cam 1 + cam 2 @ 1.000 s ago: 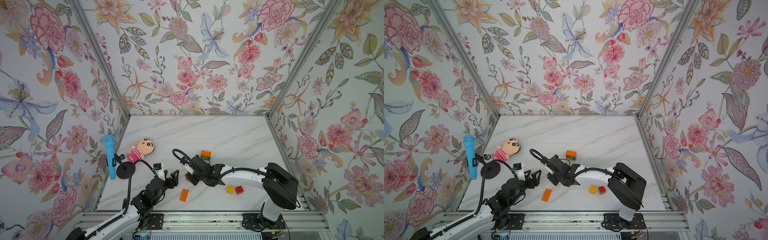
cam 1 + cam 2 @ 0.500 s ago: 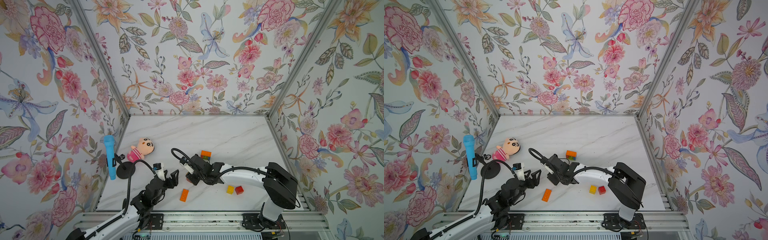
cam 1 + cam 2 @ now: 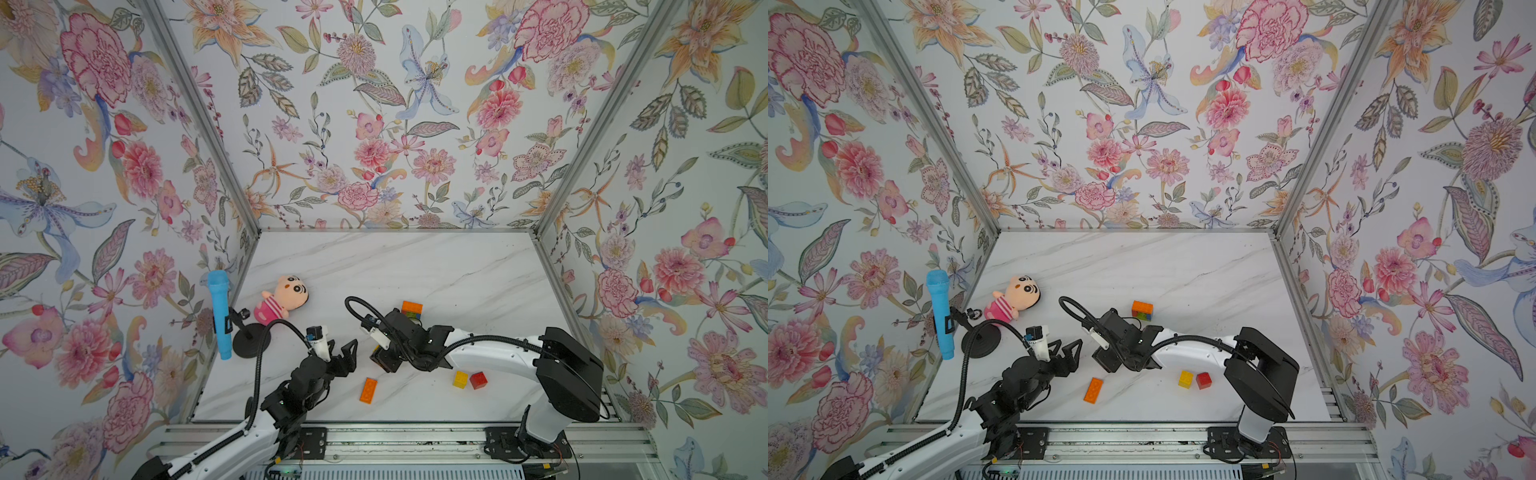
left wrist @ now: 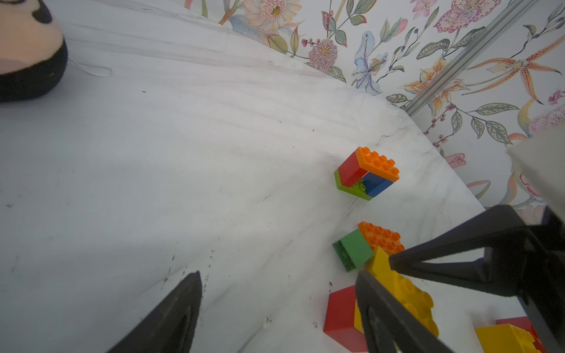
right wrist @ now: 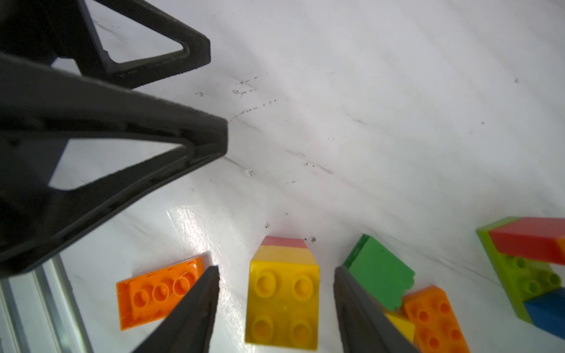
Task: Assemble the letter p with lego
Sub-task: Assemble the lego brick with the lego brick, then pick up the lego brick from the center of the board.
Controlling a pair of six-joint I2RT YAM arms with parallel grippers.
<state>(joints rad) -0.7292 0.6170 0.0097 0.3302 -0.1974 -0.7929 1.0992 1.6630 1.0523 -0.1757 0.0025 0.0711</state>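
Lego yellow brick [image 5: 282, 302] sits atop red brick [image 5: 282, 241]; right hand [image 5: 275, 269] open astride it, left hand [image 3: 341, 348] open, empty. Close squarely on its sides and mind green brick [image 5: 379, 275] just beside.

- We see three walls papered in one floral print: the back wall [image 3: 374, 124] at 12 o'clock, the left wall [image 3: 83, 208] at 9 o'clock and the right wall [image 3: 685, 208] at 3 o'clock.
- The print shows pink, orange and blue blooms with grey-green leaves on a pale ground.
- Where the walls meet, a bare metal corner post [image 3: 200, 116] runs toward 11 o'clock and a second post [image 3: 597, 116] toward 1 o'clock.
- The white marble-look tabletop [image 3: 415, 266], veined in grey, fills the centre.
- A slotted metal rail [image 3: 395, 440] lines its near edge at 6 o'clock.
- The light is soft and even; in the right wrist view we find a bright sheen [image 5: 186, 220] and small dark scuff marks [image 5: 244, 91] on the marble.
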